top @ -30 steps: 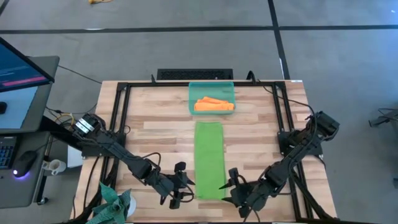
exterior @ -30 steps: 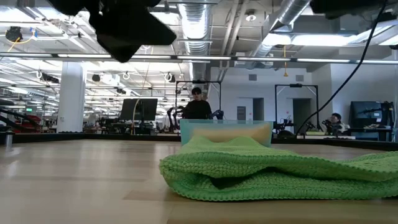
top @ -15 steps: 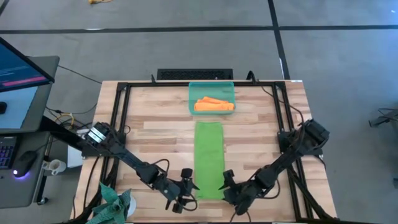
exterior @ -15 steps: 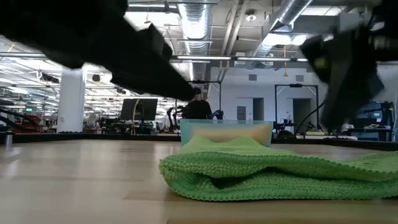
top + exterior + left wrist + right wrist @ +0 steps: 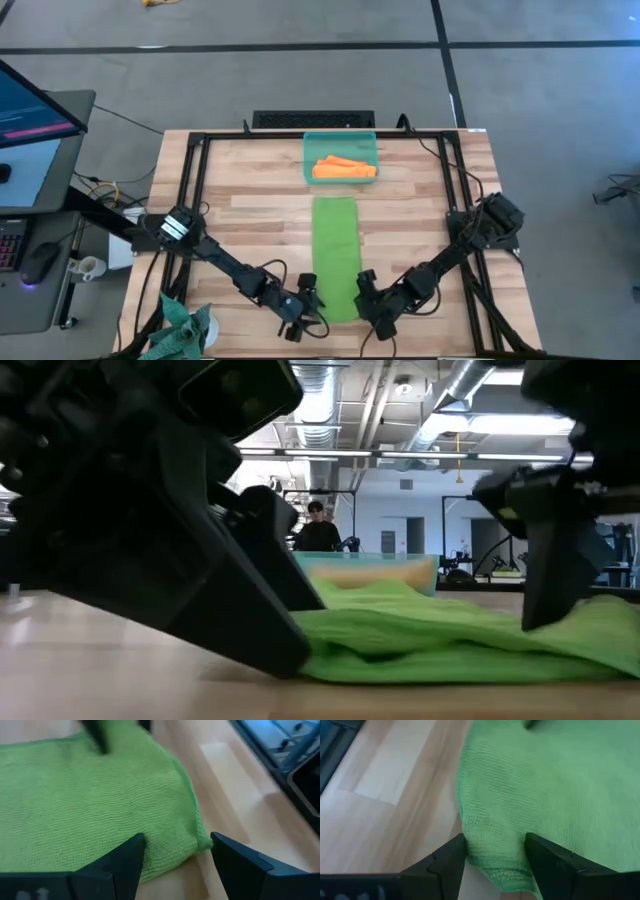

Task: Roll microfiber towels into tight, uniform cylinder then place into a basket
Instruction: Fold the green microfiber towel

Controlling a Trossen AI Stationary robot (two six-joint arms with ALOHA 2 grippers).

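Both grippers — left, right — fingers spread wide, flank the green towel's near end.

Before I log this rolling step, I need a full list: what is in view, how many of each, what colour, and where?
Green towel: one, lime green, folded into a long strip flat on the table's middle, unrolled.
Orange towels: at least two, bright orange, rolled up inside the basket.
Basket: one, translucent teal, at the table's far edge.
Table: one, light wood with a black frame.
Person: one, in dark clothes, in the room far behind the basket.
Left gripper: fingers open, at the strip's near left corner.
Right gripper: fingers open, at the strip's near right corner.
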